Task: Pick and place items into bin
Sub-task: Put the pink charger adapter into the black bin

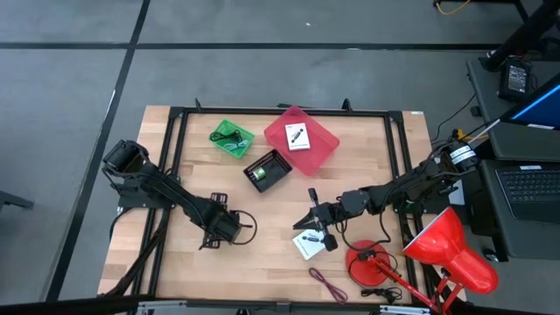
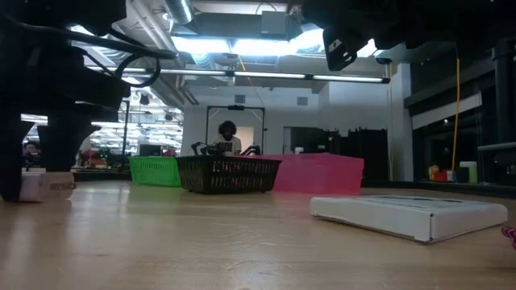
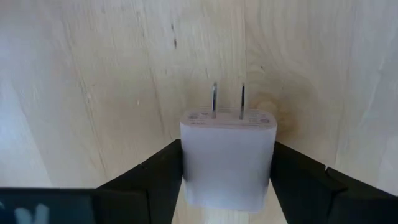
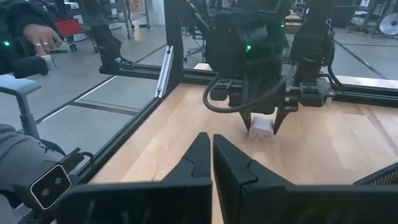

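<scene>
Already some sorting looks done: taking the pink bin [image 1: 302, 138] as landmark, a white card with a black mark [image 1: 297, 136] lies inside it, the black basket [image 1: 268, 170] just in front of it holds something green, and the green bin [image 1: 232, 139] beside it holds a dark cord.

The left tool [image 1: 234, 226], well in front of the pink bin and to its left, is pinching a white plug-in charger [image 3: 227, 155] between its fingers [image 3: 152, 180], prongs pointing away — low over the table [image 1: 262, 254], not yet carried over.

The right tool [image 1: 312, 220], pressed together and holding nothing, waits in front of the pink bin beside a flat white box [image 1: 308, 244]. Nearer the front edge lies a maroon cord [image 1: 328, 284]. So the charger, box and cord are left, I judge.
</scene>
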Controlling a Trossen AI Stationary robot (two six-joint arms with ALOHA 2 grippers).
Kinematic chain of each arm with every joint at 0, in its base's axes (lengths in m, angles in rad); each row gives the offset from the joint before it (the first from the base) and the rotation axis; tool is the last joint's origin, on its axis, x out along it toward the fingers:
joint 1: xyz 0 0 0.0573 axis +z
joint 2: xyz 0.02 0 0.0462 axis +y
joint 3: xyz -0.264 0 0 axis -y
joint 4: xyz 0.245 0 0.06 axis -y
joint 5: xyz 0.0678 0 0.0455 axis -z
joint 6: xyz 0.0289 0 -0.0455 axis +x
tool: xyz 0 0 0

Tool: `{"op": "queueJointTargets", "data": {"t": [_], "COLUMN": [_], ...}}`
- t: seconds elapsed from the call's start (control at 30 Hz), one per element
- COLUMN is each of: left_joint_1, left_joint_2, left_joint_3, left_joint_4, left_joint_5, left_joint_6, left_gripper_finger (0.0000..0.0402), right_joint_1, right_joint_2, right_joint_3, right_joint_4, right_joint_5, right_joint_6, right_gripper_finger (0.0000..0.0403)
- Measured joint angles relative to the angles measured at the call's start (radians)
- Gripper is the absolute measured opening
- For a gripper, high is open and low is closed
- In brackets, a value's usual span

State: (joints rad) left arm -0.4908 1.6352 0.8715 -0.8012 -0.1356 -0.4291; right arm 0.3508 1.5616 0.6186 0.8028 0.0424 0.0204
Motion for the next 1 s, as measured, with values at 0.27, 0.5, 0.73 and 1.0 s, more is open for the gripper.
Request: {"op": "queueJointTargets", "data": {"t": [0.27, 0.5, 0.73, 1.0], "left_joint_1": [0.000, -0.007, -0.007, -0.007], "left_joint_2": [0.000, -0.022, -0.131, -0.350], "left_joint_3": [0.001, -0.001, -0.001, -0.006], "left_joint_4": [-0.008, -0.011, -0.015, -0.011], "left_joint_5": [-0.001, 0.000, 0.015, -0.100], "left_joint_6": [0.010, 0.065, 0.076, 0.127], "left_gripper_finger": [0.0190, 0.0190, 0.0190, 0.0190], "right_joint_1": [0.000, 0.000, 0.000, -0.001], "right_joint_2": [0.000, 0.000, 0.000, 0.001], "right_joint_3": [0.000, 0.000, 0.000, 0.000], "right_joint_4": [0.000, 0.000, -0.003, -0.005], "right_joint_5": [0.000, 0.000, 0.000, 0.001], "right_joint_6": [-0.002, -0.001, -0.002, -0.002], "right_gripper_finger": [0.0000, 0.0000, 0.0000, 0.0000]}}
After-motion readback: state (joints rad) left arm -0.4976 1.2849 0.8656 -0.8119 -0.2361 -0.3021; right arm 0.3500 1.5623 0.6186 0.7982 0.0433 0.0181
